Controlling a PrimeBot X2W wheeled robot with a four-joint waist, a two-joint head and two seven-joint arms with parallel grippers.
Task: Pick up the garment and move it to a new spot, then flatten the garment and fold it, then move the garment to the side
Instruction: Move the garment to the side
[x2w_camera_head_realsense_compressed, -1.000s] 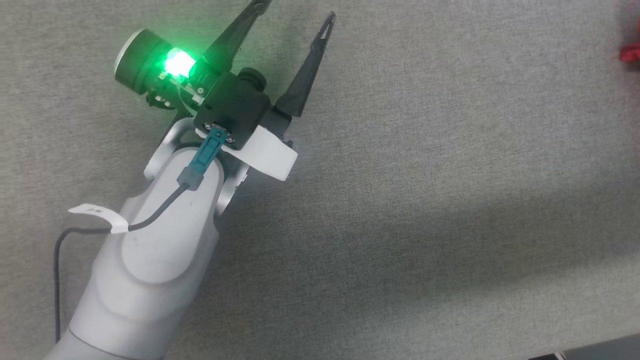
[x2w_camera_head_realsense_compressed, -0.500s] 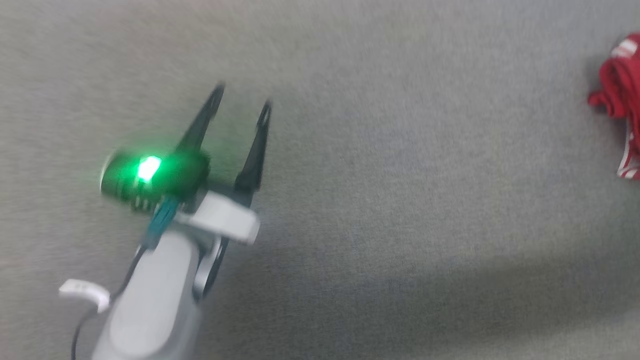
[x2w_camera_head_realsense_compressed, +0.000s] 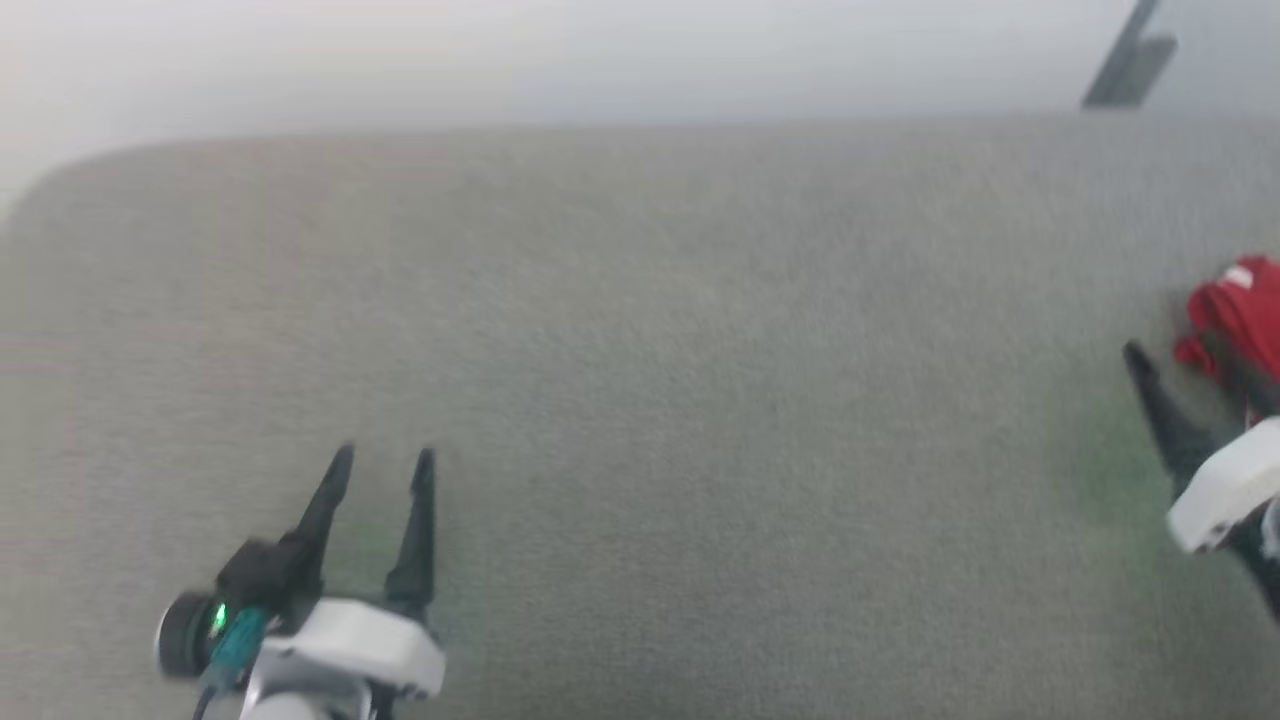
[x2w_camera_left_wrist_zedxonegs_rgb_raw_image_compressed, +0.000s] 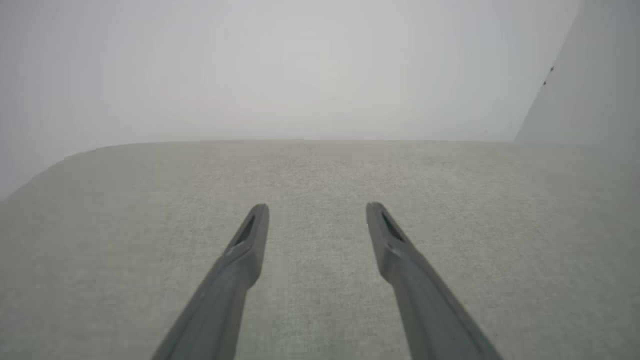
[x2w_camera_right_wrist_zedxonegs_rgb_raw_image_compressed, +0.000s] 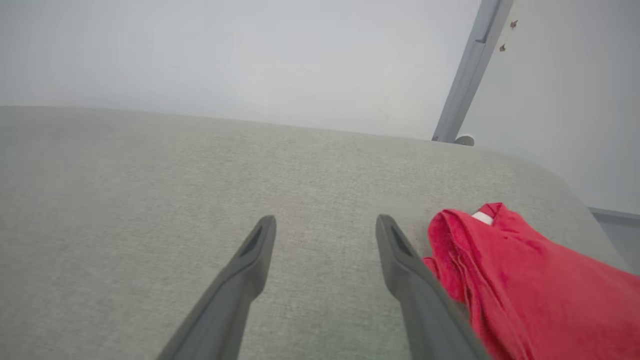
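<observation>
At the right end of the grey surface (x2w_camera_right_wrist_zedxonegs_rgb_raw_image_compressed: 150, 200) the garment (x2w_camera_right_wrist_zedxonegs_rgb_raw_image_compressed: 525, 285) lies bunched just beside my right gripper (x2w_camera_right_wrist_zedxonegs_rgb_raw_image_compressed: 325, 220), fingers wide and empty as on my left gripper (x2w_camera_left_wrist_zedxonegs_rgb_raw_image_compressed: 316, 206), so I judge I should shift right and close deep over the heap.

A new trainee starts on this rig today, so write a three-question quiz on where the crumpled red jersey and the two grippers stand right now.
1. True or false: the crumpled red thin-fabric garment lies between the two long dark fingers of the right gripper.
2. Pick one. The left gripper is: A) open above the bare grey woven surface; B) shut on the garment; C) shut on nothing.
3. Fill in: in the head view, the garment sits at the picture's ___ edge.

Key: 1 false, it lies beside the gripper, outside one finger; 2 A; 3 right.
</observation>
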